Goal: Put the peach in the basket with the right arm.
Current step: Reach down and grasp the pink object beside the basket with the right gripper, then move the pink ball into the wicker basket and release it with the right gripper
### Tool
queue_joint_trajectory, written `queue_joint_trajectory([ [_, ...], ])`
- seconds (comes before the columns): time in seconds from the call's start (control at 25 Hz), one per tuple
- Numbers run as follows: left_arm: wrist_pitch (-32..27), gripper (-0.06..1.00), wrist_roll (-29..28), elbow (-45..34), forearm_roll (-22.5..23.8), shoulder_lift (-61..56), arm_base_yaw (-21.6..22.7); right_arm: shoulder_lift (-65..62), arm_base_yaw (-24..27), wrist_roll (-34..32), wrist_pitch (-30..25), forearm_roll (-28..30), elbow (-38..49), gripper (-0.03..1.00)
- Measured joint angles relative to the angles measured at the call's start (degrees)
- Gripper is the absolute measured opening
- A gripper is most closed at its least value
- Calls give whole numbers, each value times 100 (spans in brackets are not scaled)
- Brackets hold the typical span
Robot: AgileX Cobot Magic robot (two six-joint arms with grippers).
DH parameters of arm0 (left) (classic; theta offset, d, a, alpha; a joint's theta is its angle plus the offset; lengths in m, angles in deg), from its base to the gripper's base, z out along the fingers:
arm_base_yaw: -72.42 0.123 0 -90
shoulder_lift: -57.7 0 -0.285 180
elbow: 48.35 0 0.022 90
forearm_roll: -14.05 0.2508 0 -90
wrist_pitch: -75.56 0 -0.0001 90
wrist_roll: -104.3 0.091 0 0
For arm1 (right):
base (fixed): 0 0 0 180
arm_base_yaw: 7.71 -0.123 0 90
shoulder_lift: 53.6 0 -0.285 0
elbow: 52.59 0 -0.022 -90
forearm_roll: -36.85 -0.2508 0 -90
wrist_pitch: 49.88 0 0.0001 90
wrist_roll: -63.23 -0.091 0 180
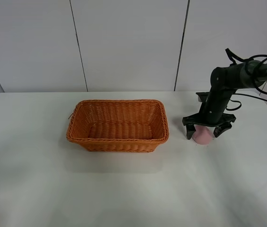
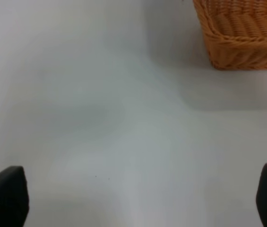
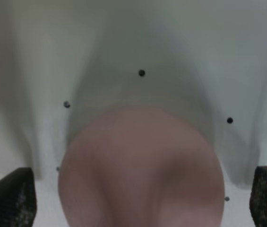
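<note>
While the peach (image 1: 202, 135) sits on the white table (image 1: 124, 189) just to the right of the basket (image 1: 119, 144), apart from its wall, the right gripper (image 1: 203, 134) is lowered around it. Its jaws are spread wide, one finger on each side, and in the wrist view both fingers stand clear of the fruit. The right arm (image 1: 220, 94) comes in from the right edge and bends down to it. The left gripper (image 2: 138, 196) is also wide apart, holding nothing, over bare table with a corner of the basket ahead of it
</note>
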Motion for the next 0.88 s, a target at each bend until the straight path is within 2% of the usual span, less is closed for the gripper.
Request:
queue_joint_trajectory([
  [0.08,0,99,0,0,0,0,0,19,0,0,10,0,0,67],
  [0.16,0,99,0,0,0,0,0,26,0,0,6,0,0,56],
  [0.24,0,99,0,0,0,0,0,26,0,0,11,0,0,37],
  [0.32,0,99,0,0,0,0,0,6,0,-4,-3,0,-13,13],
  [0.4,0,99,0,0,0,0,0,-73,0,-4,-9,16,-26,2],
  [0.48,0,99,0,0,0,0,0,-171,0,-12,-49,23,-53,1],
  [0.64,0,99,0,0,0,0,0,-471,0,-18,-497,29,-467,1],
  [0.88,0,99,0,0,0,0,0,-889,0,-7,-1744,47,-1909,1],
])
